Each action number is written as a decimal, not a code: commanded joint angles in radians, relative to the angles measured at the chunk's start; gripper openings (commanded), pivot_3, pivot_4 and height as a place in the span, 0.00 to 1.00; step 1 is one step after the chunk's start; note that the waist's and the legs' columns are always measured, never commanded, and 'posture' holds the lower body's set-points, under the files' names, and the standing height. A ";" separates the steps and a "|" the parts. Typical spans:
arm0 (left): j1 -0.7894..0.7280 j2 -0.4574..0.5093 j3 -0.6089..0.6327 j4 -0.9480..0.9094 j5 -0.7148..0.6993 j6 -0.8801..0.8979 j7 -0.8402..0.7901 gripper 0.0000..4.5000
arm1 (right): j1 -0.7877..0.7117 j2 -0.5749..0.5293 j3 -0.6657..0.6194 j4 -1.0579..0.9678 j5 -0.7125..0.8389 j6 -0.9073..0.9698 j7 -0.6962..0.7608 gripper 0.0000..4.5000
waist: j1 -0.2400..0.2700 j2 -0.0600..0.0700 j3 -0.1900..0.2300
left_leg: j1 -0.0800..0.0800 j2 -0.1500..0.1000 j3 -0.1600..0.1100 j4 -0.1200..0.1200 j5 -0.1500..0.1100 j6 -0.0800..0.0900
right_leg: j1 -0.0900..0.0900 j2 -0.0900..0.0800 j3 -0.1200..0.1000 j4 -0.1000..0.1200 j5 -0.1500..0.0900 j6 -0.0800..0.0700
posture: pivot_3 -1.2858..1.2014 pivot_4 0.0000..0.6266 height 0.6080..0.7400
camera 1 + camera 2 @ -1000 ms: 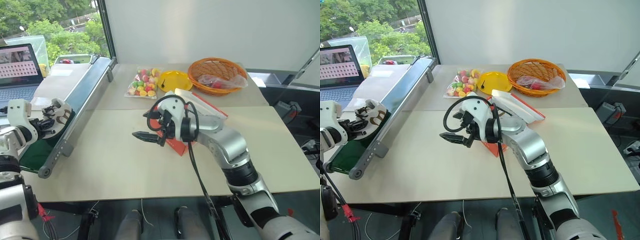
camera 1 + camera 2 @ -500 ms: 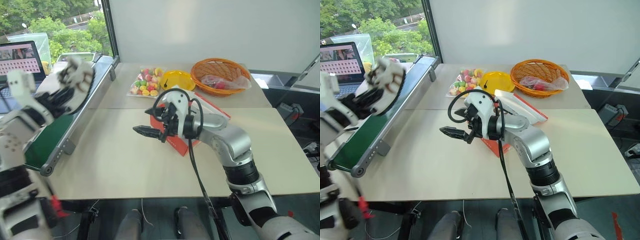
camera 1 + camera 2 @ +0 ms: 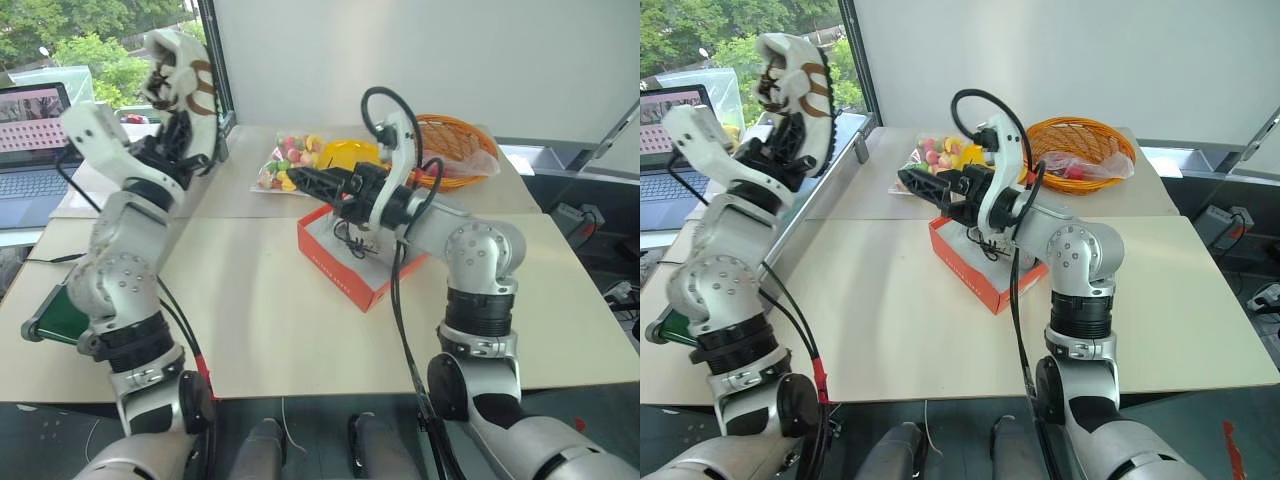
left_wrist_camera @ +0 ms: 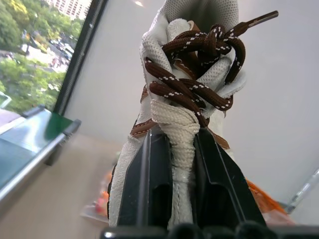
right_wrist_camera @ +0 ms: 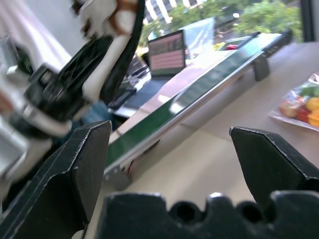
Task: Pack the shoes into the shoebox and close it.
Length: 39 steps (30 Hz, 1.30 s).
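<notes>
Table [image 3: 250, 320] | left claw [image 3: 178, 135] grips raised shoe [image 3: 182, 75] | right claw [image 3: 310, 182] wide over shoebox [image 3: 345, 270]

I can't see the toe of the sneaker [image 4: 187, 94] in my left wrist view; it runs off the frame's edge, and the left gripper's fingers [image 4: 219, 184] cover its lower sides. My right arm [image 3: 400, 195] hides most of the shoebox [image 3: 345, 268] interior, so I can't tell what's inside.
</notes>
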 commanded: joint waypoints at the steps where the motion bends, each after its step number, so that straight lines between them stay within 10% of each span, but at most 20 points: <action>1: -0.017 -0.058 -0.077 -0.078 -0.002 -0.052 0.026 0.02 | -0.064 0.032 -0.077 0.001 0.080 0.021 -0.072 1.00 | 0.000 0.000 0.000 | 0.000 0.000 0.000 0.000 0.000 0.000 | 0.000 0.000 0.000 0.000 0.000 0.000 | 0.52 0.24 1.00; 39: -0.023 -0.153 -0.269 -0.060 0.010 -0.099 0.011 0.02 | -0.095 0.017 -0.115 0.002 0.241 0.044 -0.259 1.00 | -0.006 0.000 0.000 | 0.000 0.001 0.002 0.000 0.000 0.000 | 0.001 0.001 0.001 -0.003 0.000 0.000 | 0.52 0.24 1.00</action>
